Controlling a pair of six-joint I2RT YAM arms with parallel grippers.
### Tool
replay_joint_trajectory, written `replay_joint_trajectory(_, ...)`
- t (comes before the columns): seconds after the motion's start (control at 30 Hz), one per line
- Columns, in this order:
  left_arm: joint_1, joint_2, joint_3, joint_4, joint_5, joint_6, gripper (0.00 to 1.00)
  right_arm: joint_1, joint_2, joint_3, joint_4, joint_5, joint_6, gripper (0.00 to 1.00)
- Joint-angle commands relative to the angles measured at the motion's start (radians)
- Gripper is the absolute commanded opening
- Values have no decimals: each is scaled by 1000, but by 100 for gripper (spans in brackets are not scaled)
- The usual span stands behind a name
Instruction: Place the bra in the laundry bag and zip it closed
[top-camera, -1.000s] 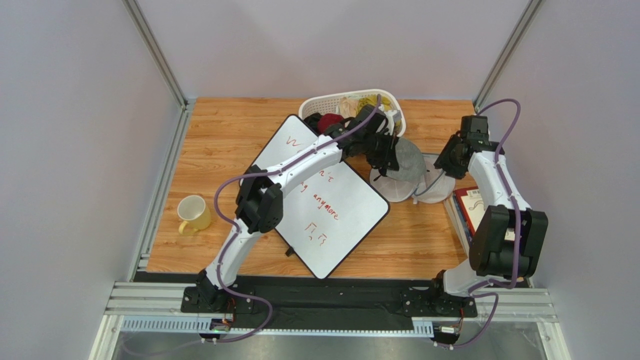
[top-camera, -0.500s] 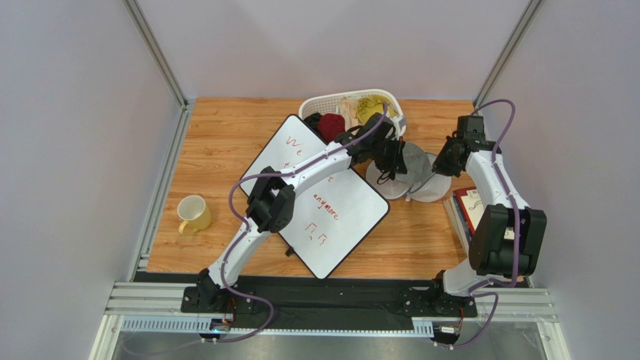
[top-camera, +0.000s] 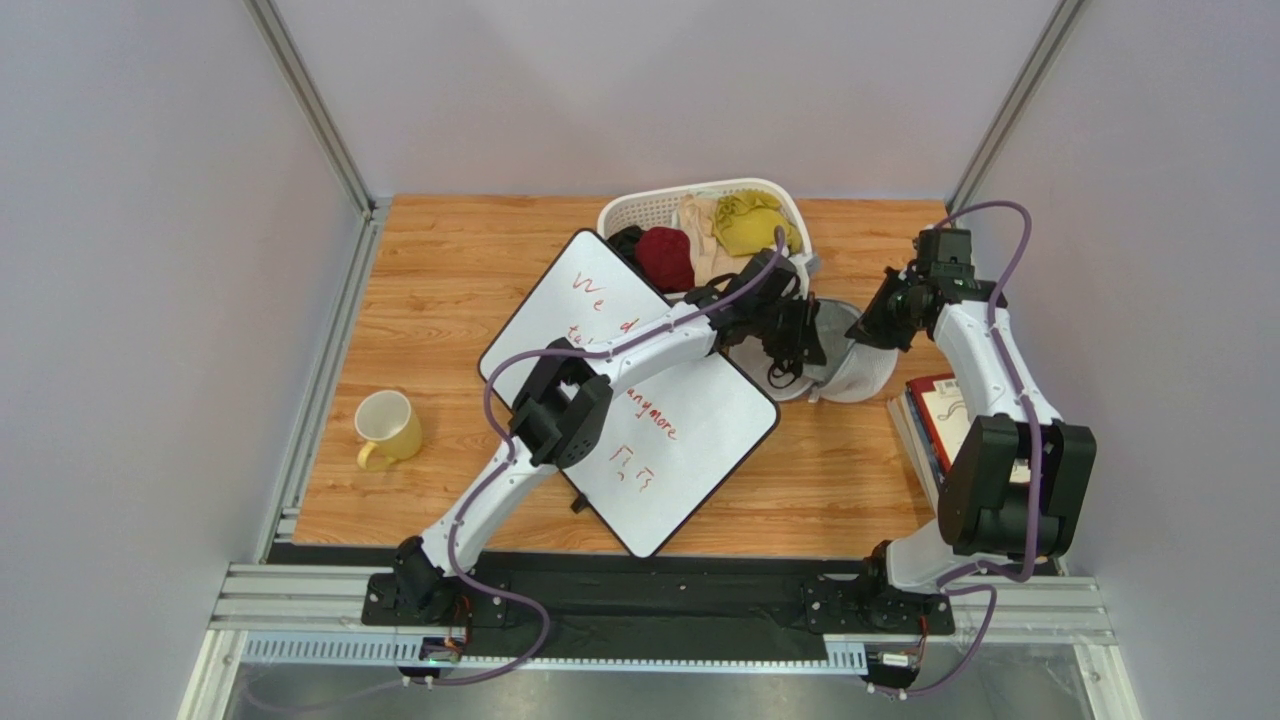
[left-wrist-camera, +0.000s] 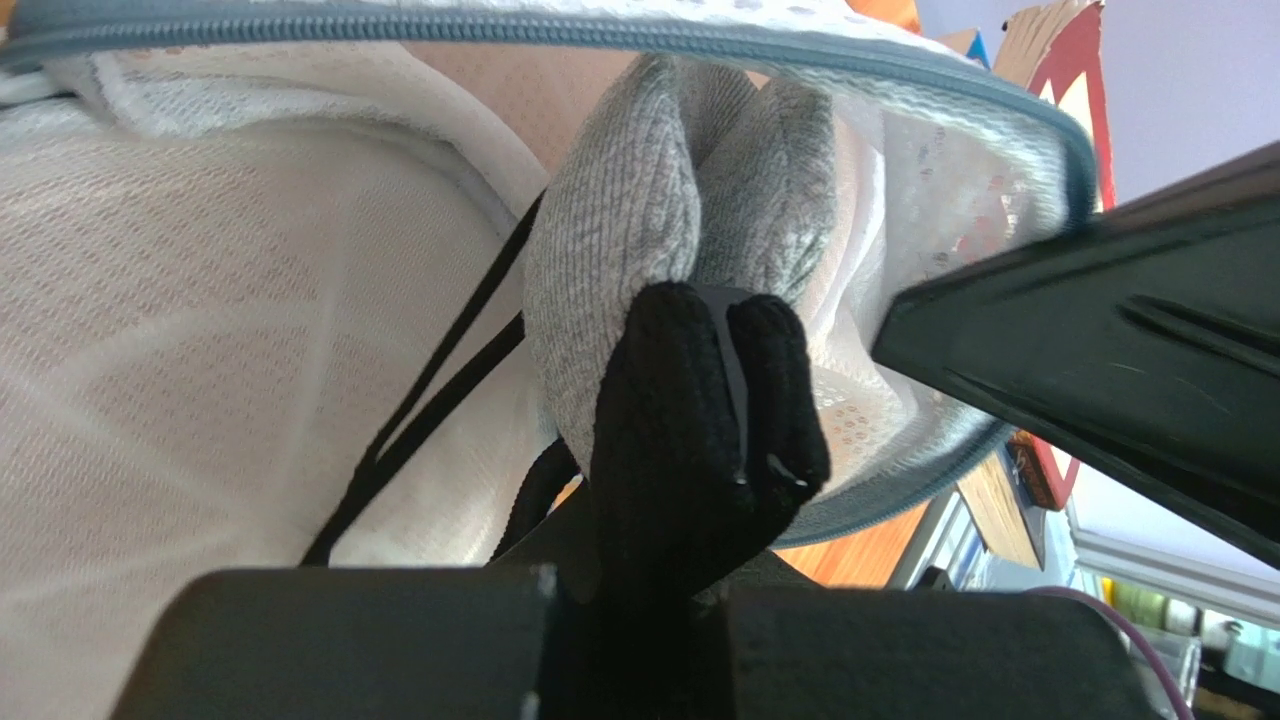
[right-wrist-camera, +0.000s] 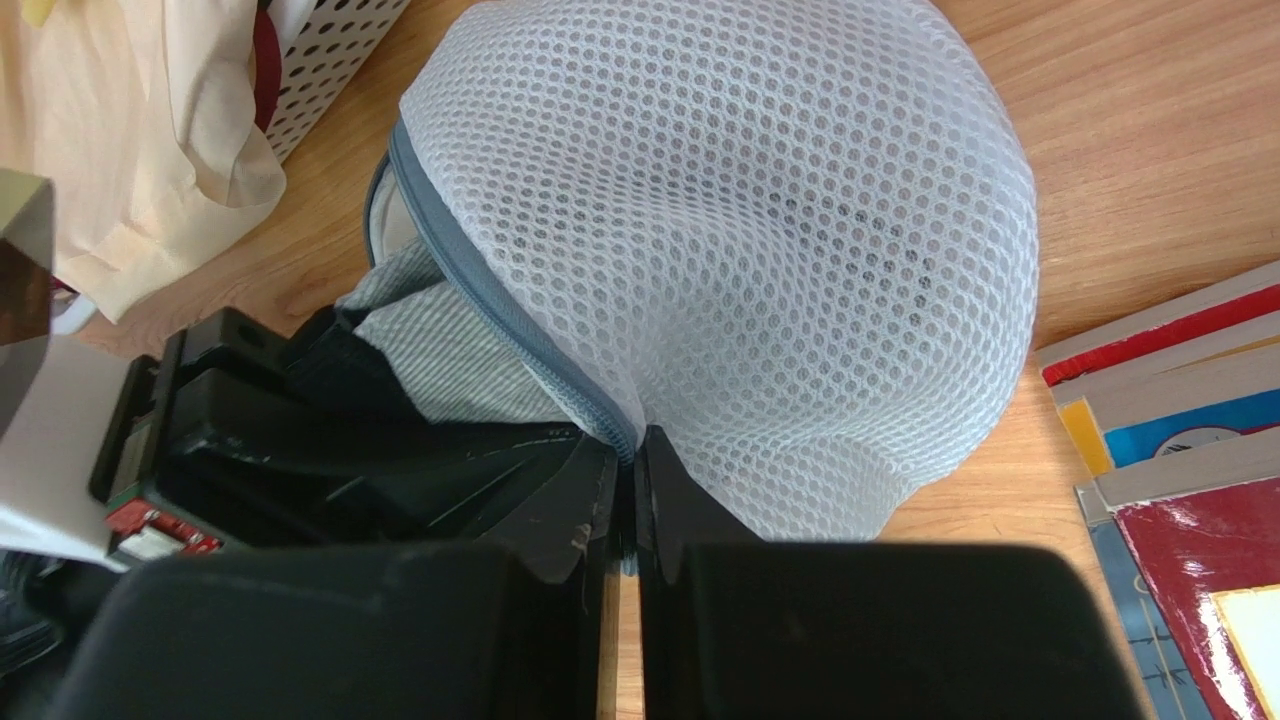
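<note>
The laundry bag (top-camera: 845, 360), a white mesh dome with a grey zipper band (left-wrist-camera: 451, 27), lies right of the whiteboard with its mouth held open. My right gripper (top-camera: 876, 320) is shut on the zipper rim (right-wrist-camera: 628, 438), and the bag's mesh dome (right-wrist-camera: 736, 225) bulges above it. My left gripper (top-camera: 792, 333) reaches into the opening and is shut on the bra (left-wrist-camera: 639, 255), a grey padded cup with black edging and thin black straps (left-wrist-camera: 436, 375). In the left wrist view the gripper (left-wrist-camera: 661, 563) pinches the bra's black edge against the mesh lining. The bra's grey fabric (right-wrist-camera: 451, 353) shows inside the mouth.
A white slotted basket (top-camera: 781, 195) with yellow, dark red and beige garments stands just behind the bag. A whiteboard (top-camera: 631, 405) lies under the left arm. Books (top-camera: 939, 420) are stacked at the right edge. A yellow mug (top-camera: 388, 428) sits at the left.
My left arm has moved right, carrying the bra into the bag's mouth. My right gripper has drawn the bag's rim to the left and the bag now looks more bunched.
</note>
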Motion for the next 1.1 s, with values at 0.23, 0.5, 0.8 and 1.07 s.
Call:
replay_joint_trajectory(0.23,-7,77,105,111,34,-57,0,-6,-12,51,-55,59,-34,44)
replay_joint_trajectory(0.5,2,64,114,33,5,-25,34,32,-80,60,-107,165,-46,62)
replay_joint_trajectory(0.8,10,-18,88,-55,0,36,76,57,-108,63,-119,205,-55,64)
replay_joint_trajectory(1.07,14,-101,81,-101,-10,64,94,57,-140,31,-105,182,-44,65)
